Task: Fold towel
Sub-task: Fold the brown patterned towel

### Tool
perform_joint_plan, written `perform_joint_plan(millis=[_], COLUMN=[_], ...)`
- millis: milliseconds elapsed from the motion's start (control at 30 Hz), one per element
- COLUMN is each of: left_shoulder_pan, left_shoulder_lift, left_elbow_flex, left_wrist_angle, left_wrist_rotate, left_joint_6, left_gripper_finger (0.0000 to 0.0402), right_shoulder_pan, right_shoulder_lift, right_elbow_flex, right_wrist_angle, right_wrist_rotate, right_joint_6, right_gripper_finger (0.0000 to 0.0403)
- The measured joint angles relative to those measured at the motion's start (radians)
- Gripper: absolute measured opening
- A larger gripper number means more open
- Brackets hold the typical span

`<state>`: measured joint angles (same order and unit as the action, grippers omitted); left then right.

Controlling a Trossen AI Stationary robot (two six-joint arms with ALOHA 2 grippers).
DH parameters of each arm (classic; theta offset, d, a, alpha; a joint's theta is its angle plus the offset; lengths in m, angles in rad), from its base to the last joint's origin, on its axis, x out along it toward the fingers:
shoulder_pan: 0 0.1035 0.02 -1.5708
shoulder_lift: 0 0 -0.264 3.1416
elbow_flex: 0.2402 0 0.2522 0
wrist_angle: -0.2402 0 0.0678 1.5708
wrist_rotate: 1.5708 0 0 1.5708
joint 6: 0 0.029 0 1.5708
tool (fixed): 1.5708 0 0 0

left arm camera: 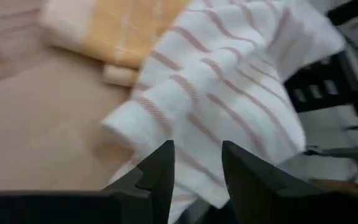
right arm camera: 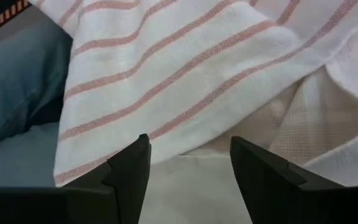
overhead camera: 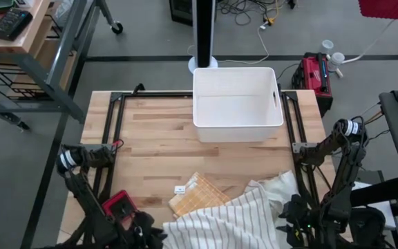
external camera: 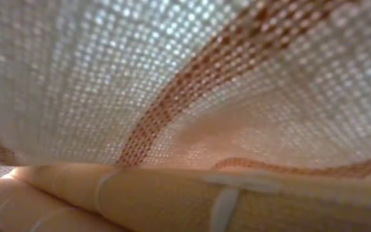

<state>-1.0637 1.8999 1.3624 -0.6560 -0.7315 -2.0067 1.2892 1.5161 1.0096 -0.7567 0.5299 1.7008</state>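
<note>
A white towel with thin reddish stripes [overhead camera: 233, 221] lies crumpled at the table's near edge, right of centre, and hangs in front of the low camera [external camera: 185, 77]. Part of it rests on a tan checked cloth [overhead camera: 195, 194]. My left gripper [overhead camera: 147, 232] is at the towel's left end. It is open, and its fingertips [left arm camera: 197, 163] stand just short of a folded corner of the towel [left arm camera: 135, 118]. My right gripper [overhead camera: 292, 221] is at the towel's right end. It is open above a striped edge of the towel [right arm camera: 185, 134].
A white bin [overhead camera: 237, 131] stands at the table's far middle. A small white tag [overhead camera: 179, 188] lies on the wood beside the tan cloth. Bare wood lies between the bin and the towels. Something blue [right arm camera: 17, 81] shows beyond the towel in the right wrist view.
</note>
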Motion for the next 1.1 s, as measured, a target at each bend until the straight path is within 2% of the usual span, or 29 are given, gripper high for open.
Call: perform_joint_plan(millis=[67,167,500,667,867,933,1033,1100], left_shoulder_pan=[0.002,0.019,0.051,0.049,0.062,0.072,0.071,0.056], left_shoulder_lift=[0.011,0.031,0.038,0.035,0.048,0.048,0.050,0.041], left_elbow_flex=[0.035,0.042,-0.059,-0.063,-0.098,-0.114,-0.129,-0.127], left_wrist_angle=[-0.090,-0.125,0.009,0.043,0.229,0.316,0.425,0.446], left_wrist_rotate=[0.045,0.096,0.124,0.120,0.028,0.012,-0.063,-0.137], left_joint_6=[-0.031,-0.046,-0.053,-0.046,0.133,0.217,0.332,0.377], left_gripper_finger=[0.0116,0.0114,0.0122,0.0114,0.0095,0.0074,0.0019,0.0009], right_shoulder_pan=[0.000,0.000,0.000,0.000,0.000,0.000,0.000,-0.004], right_shoulder_lift=[0.006,0.015,0.030,0.030,0.029,0.029,0.029,0.029], right_elbow_flex=[0.000,-0.001,-0.001,-0.001,-0.001,-0.001,-0.001,-0.001], right_wrist_angle=[0.001,0.007,0.016,0.015,0.015,0.015,0.014,0.005], right_wrist_rotate=[0.013,0.020,0.020,0.020,0.033,0.054,0.073,0.076], right_joint_6=[-0.002,-0.010,-0.012,-0.011,-0.033,-0.023,-0.005,0.002], right_gripper_finger=[0.0213,0.0214,0.0213,0.0215,0.0212,0.0209,0.0205,0.0204])
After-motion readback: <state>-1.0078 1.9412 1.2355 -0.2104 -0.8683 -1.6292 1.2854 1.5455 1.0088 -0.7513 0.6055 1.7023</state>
